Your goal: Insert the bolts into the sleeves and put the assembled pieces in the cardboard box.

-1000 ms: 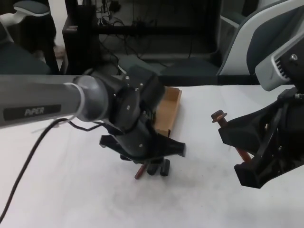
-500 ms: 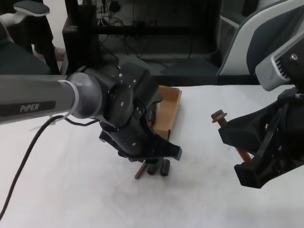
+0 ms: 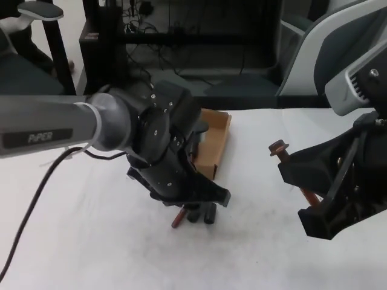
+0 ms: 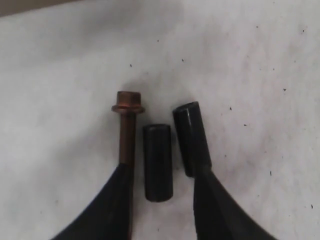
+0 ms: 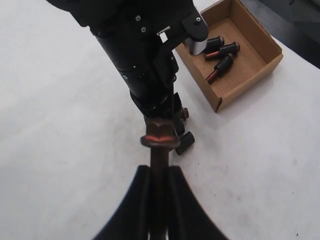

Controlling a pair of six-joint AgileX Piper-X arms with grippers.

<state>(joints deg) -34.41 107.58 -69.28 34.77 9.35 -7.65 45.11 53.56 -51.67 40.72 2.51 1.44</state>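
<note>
In the left wrist view, the left fingers [image 4: 114, 212] are seen spread apart low over the tabletop [image 4: 250, 60], with the middle sleeve [image 4: 158, 162] lying between them and not gripped. A loose bolt [image 4: 127, 127] is laid just beside that sleeve, its shank running under one finger. A second sleeve [image 4: 191, 137] is laid on the other side, its end met by the other finger.

In the high view these three pieces are largely masked by the left arm's wrist [image 3: 166, 154]; the bolt's tip and the sleeve ends are glimpsed beneath it, near the cardboard box [image 3: 219, 142].

The box's inside is disclosed by the right wrist view, where three assembled pieces [image 5: 220, 50] are found lying on its floor. There, too, the right fingers [image 5: 134, 210] are seen closed on the shank of the held bolt [image 5: 160, 137], its head pointed outward.

The tabletop is covered in white and flecked with small dark specks. Behind it, a black rack [image 3: 103, 54] hung with cables and a grey-and-dark chair [image 3: 314, 48] are made out.
</note>
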